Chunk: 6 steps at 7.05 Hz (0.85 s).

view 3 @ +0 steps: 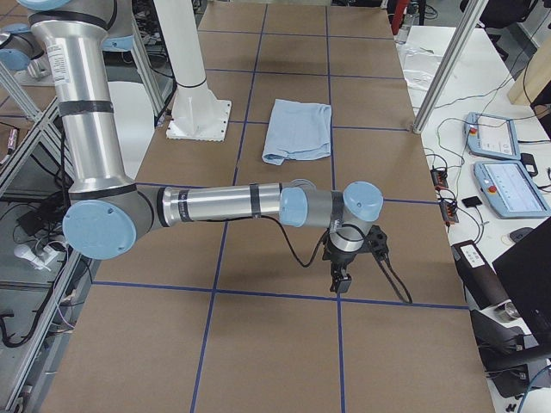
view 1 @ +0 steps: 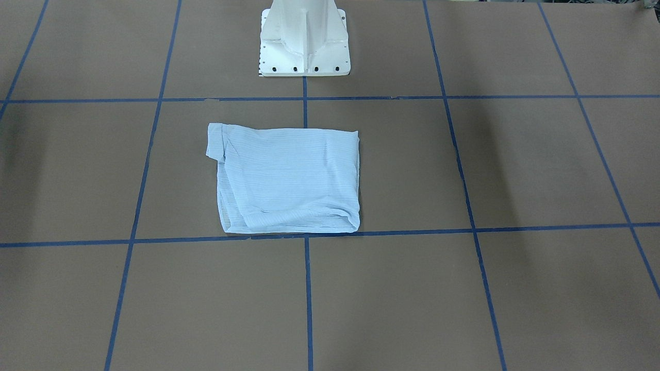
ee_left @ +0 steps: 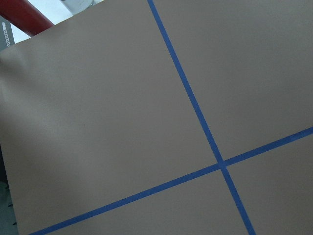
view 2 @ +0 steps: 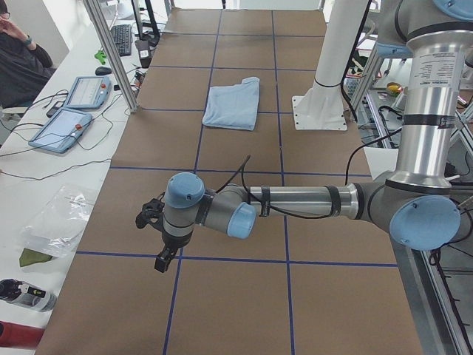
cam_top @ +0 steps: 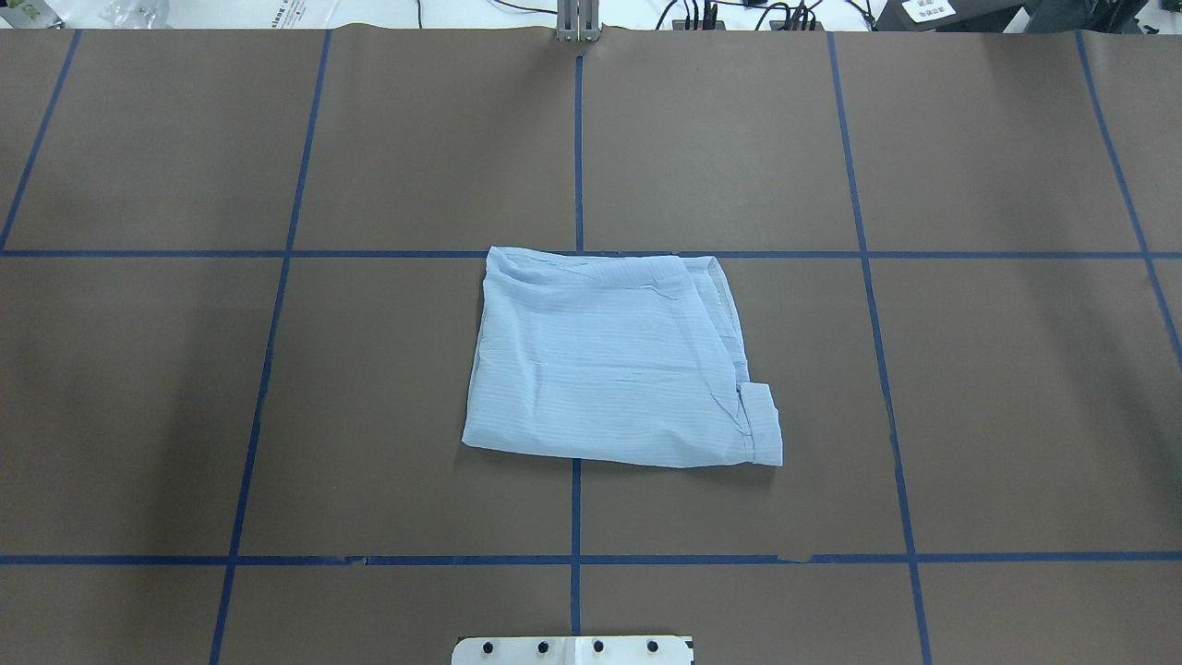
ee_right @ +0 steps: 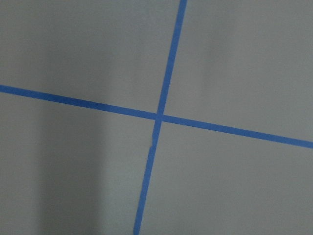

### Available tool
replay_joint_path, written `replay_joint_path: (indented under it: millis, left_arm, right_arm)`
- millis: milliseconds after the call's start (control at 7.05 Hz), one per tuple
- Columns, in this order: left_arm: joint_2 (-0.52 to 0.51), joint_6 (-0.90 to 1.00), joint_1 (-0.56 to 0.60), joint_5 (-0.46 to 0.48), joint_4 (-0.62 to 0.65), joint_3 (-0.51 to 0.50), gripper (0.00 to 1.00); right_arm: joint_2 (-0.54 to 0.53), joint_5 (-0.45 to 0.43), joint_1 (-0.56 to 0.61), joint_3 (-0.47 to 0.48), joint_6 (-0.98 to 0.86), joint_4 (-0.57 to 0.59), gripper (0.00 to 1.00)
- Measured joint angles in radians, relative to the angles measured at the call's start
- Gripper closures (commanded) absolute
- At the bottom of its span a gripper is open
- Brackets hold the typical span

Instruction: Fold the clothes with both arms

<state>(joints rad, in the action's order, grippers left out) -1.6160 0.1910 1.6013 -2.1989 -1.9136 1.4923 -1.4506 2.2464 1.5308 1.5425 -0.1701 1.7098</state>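
Nearest the camera at the table's left end, the left arm stretches level over the brown table, wrist turned down; the left gripper hangs high above the table, holding nothing, and whether its fingers are apart or together cannot be told from this side view; its wrist camera shows bare paper, crossing tape and a red object beyond the table's edge; from the opposite end the right arm is posed the same way, the right gripper pointing down near another tape crossing, its fingers likewise too small to judge; farther along the table, well apart from both grippers, the pale-blue shirt lies flat, folded into a rough rectangle, in front of the white pedestal; it straddles the centre tape line, and its edge farthest from the robot lies along a cross line; a small flap sticks out at the corner nearest the robot on its right side; beyond, on the white side desk, two teach pendants lie beside a seated person.
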Motion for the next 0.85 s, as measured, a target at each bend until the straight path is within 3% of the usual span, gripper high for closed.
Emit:
replay_joint_path:
  millis: [426,851]
  left_arm:
    - [-0.004,-0.023,-0.009,0.011,0.114,0.035,0.00]
    - [0.000,-0.119,-0.044,-0.037,0.335,0.170,0.00]
  right_arm:
    - [-0.048,0.008,0.021,-0.002,0.013,-0.048,0.00]
    - [-0.067,0.071,0.021,0.006,0.086,-0.045,0.00]
